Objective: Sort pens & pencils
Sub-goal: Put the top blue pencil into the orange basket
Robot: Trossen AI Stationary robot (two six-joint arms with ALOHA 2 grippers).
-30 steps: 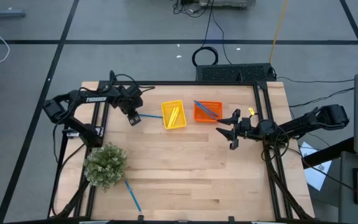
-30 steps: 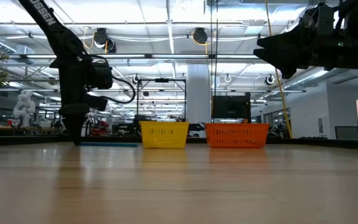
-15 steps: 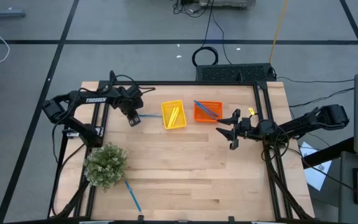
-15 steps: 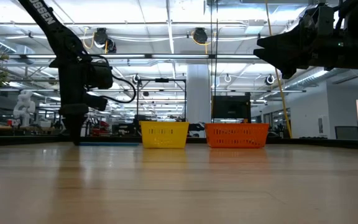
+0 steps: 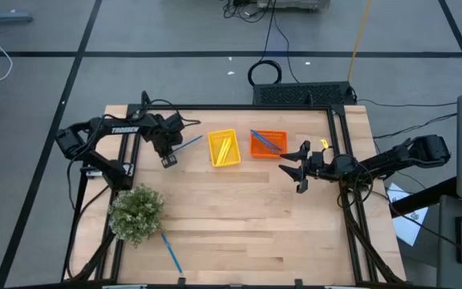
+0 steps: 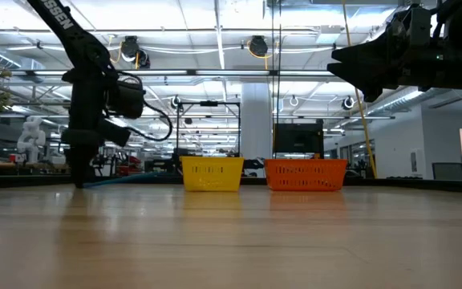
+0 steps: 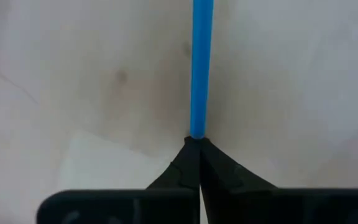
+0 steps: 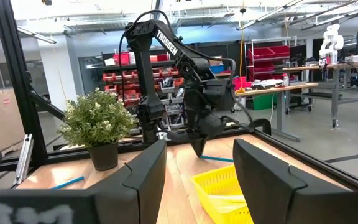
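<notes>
- Pale wooden bench (image 5: 239,225) fills the high view, grey floor around it.
- Near edge: a potted plant (image 5: 137,213), with one blue pen (image 5: 171,252) lying just beside it.
- Mid-bench, right gripper (image 5: 297,169) hovers with fingers apart, holding nothing.
- Farther back, left gripper (image 5: 170,159) is clamped on the end of a second pen (image 7: 200,65), which tilts up toward the yellow tray (image 5: 224,148).
- Yellow tray holds pencils (image 5: 225,147); the orange tray (image 5: 267,144) beside it holds pens.

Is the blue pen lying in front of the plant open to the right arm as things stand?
Probably not easily. The pen lies at the table's near left edge beside the plant, while the right gripper hovers open far across the table; nothing blocks it, but it looks a long stretch.
</notes>
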